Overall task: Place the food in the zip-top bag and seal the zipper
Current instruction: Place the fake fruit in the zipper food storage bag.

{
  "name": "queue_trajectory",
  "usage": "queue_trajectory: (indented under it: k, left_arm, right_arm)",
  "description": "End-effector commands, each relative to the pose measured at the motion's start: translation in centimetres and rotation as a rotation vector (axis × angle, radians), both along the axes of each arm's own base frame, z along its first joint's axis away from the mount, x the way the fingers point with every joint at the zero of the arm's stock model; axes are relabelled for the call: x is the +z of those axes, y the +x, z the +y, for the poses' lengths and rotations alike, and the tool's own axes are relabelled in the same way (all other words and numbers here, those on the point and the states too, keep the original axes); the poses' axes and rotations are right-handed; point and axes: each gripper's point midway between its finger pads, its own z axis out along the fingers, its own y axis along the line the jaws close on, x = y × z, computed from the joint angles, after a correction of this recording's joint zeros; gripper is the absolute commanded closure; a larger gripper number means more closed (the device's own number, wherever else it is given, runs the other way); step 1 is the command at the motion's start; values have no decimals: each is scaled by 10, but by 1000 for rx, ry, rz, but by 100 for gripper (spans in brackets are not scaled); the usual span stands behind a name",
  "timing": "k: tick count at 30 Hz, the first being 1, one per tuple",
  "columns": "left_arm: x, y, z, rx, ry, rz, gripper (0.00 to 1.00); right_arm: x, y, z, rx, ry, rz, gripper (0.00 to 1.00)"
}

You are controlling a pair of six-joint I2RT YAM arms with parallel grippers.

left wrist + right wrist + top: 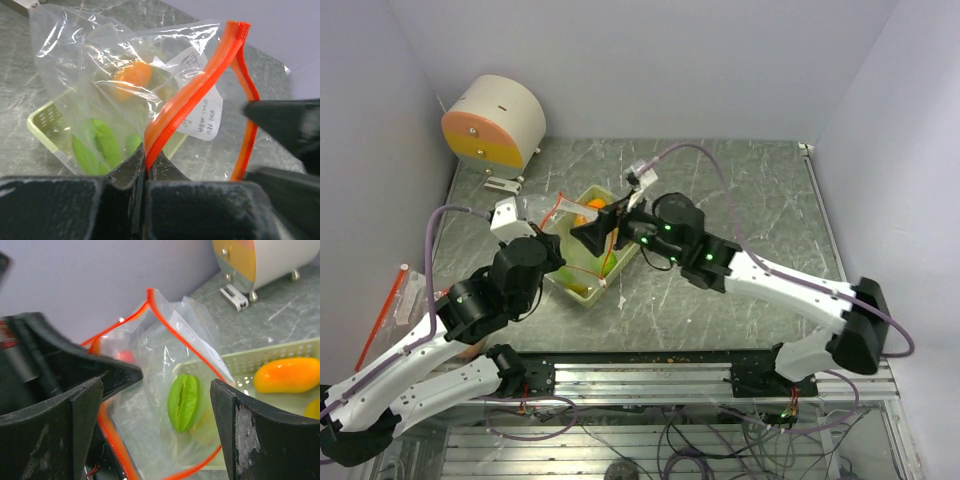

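Observation:
The clear zip-top bag [570,222] with an orange zipper [200,85] hangs open over the pale green tray [582,292]. My left gripper [147,161] is shut on the zipper rim and holds the mouth up; it also shows in the top view [552,250]. My right gripper [155,390] is open and empty just above the bag mouth, over the tray in the top view [592,235]. A green ribbed fruit [183,401] lies inside the bag. An orange mango [287,375] and a yellow piece [315,407] lie in the tray [260,357]. Something red [122,356] shows through the plastic.
A round white and orange device [495,122] stands at the back left of the grey table. A flat clear packet with a red strip [380,320] lies off the table's left edge. Walls close in the back and both sides.

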Motion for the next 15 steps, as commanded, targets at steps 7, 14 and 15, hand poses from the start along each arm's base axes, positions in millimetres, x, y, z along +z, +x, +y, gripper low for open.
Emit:
queue_trajectory:
  k: [7, 14, 15]
  left_arm:
    - [22, -13, 55, 159, 64, -41, 93]
    - [55, -36, 99, 232, 49, -93, 93]
    - [58, -40, 105, 239, 45, -100, 93]
  right_arm:
    - [97, -31, -54, 4, 188, -222, 10]
    - [6, 51, -62, -248, -66, 52, 15]
    - [-7, 55, -58, -253, -101, 74, 15]
